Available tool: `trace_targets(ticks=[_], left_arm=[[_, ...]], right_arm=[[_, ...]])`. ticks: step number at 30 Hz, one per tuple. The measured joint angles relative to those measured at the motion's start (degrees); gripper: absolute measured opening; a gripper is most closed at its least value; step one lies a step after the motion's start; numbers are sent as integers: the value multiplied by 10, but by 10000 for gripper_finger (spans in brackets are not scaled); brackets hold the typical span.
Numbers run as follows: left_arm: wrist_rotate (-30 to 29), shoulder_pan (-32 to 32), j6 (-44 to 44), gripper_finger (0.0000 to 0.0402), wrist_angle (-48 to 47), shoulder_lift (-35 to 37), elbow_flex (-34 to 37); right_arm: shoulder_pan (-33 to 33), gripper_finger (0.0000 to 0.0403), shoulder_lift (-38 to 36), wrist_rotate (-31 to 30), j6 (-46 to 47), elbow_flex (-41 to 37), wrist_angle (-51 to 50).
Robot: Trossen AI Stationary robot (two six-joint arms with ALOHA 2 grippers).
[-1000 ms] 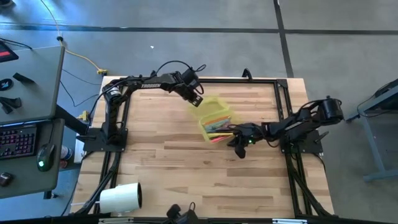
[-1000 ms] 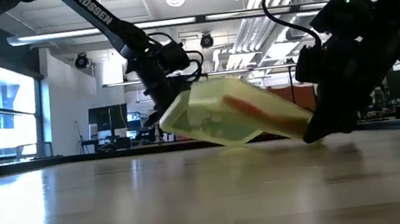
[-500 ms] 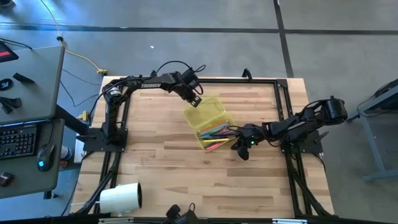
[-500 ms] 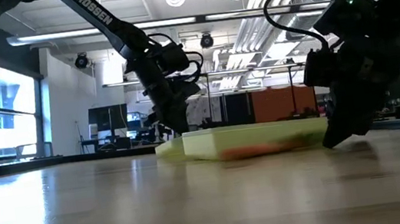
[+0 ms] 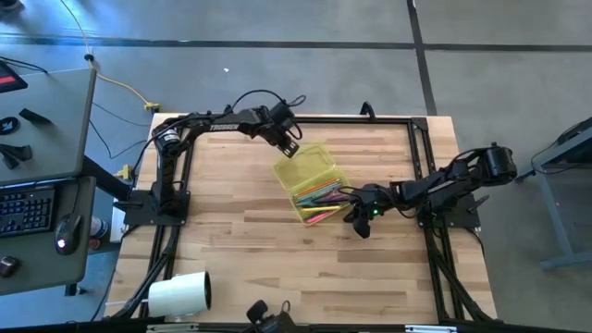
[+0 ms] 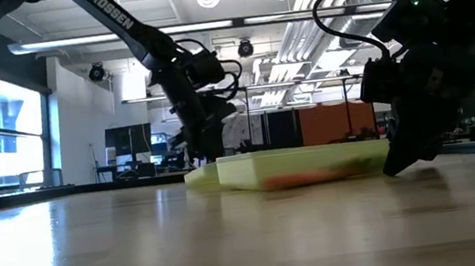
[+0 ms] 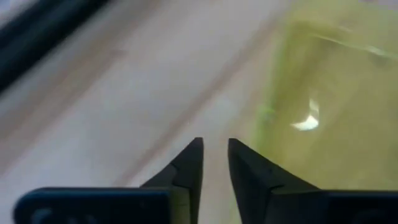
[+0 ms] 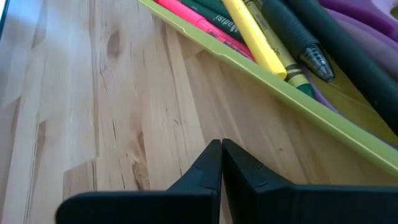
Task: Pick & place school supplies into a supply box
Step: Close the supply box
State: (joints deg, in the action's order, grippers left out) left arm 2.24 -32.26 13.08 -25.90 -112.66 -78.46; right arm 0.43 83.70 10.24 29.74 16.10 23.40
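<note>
The translucent yellow-green supply box point(image 5: 310, 180) lies open and flat on the wooden table, both halves resting on their bottoms. The half nearer my right arm holds the school supplies point(image 5: 319, 196): pink, yellow, green and black pens point(image 8: 255, 37). The empty lid half point(image 7: 336, 93) lies toward my left arm. My left gripper point(image 7: 214, 152) hovers at the lid's far corner, slightly open, with nothing between its fingers. My right gripper point(image 8: 222, 146) is shut and points down at the table, just short of the box's rim point(image 8: 280, 93).
A big white roll point(image 5: 180, 294) lies at the table's near left corner. Black frame rails point(image 5: 425, 157) run along the table's edges. Bare wood point(image 5: 277, 259) stretches across the near half. A desk with a keyboard point(image 5: 28, 208) stands off the table's left side.
A second ago the box hung tilted, its lid end raised at my left gripper and its other end low beside my right gripper. It has since dropped flat and now lies open on the table. My left gripper stays above the lid's far corner, apart from it.
</note>
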Motion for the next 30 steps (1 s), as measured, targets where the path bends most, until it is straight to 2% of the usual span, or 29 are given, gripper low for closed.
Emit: trace_targets(ticks=[3, 9, 20, 24, 30], left_arm=[[45, 8, -29, 130, -1, 0, 0], [20, 25, -43, 146, 0, 0, 0], [2, 31, -38, 127, 30, -45, 1], [1, 31, -39, 110, 30, -45, 1], [-1, 34, -36, 50, 31, -44, 0]], right_arm=[[0, 0, 0, 0, -1, 0, 0], [0, 0, 0, 0, -2, 0, 0], [0, 0, 0, 0, -1, 0, 0], [0, 0, 0, 0, -2, 0, 0], [0, 0, 0, 0, -2, 0, 0]])
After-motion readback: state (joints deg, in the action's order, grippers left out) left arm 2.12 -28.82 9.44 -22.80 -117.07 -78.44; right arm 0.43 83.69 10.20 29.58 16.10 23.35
